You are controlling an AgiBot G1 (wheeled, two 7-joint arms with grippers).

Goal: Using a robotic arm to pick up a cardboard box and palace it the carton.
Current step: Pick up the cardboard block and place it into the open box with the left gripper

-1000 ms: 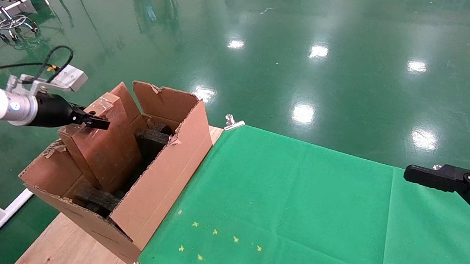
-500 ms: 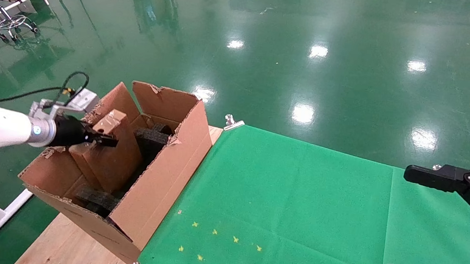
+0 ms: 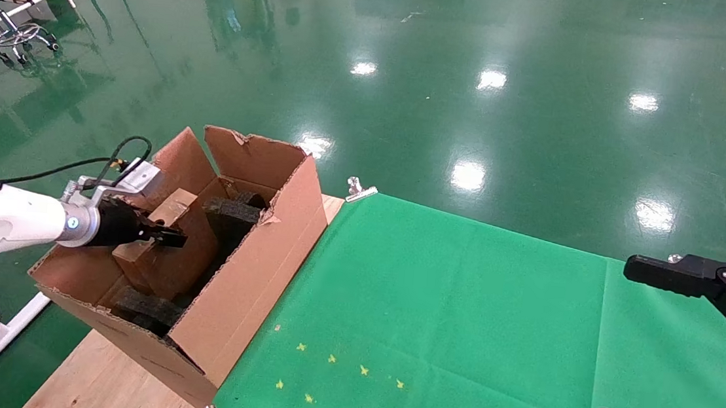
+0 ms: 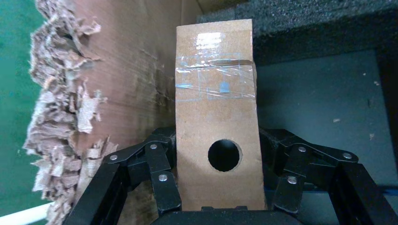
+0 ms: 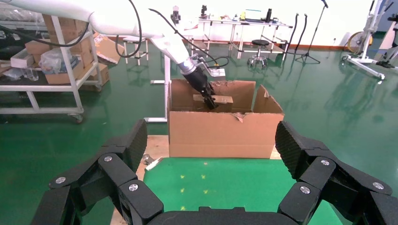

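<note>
**A:** So where's the cardboard box (image 3: 165, 246) at? From the head view it's sitting low inside the carton (image 3: 245, 272), tilted, with the left gripper (image 3: 166, 237) on its top end, coming off the robotic arm (image 3: 0, 225).

**B:** Yep, and the left wrist view shows what the head view doesn't: both fingers (image 4: 159, 173) clamped on the sides of the narrow face, 1 round hole (image 4: 224, 155) in it, clear tape (image 4: 215, 82) across the far end. Torn flap edge on one side, black foam (image 4: 300, 23) past the far end.

**A:** The right wrist view gets the carton's outside, plus the right gripper (image 5: 213, 161) with its jaws spread wide, holding nothing, over the green cloth (image 3: 458, 317).

**B:** Count from the head view: 1 small box, 1 carton, 2 foam blocks (image 3: 231, 213) visible, 2 grippers.
</note>
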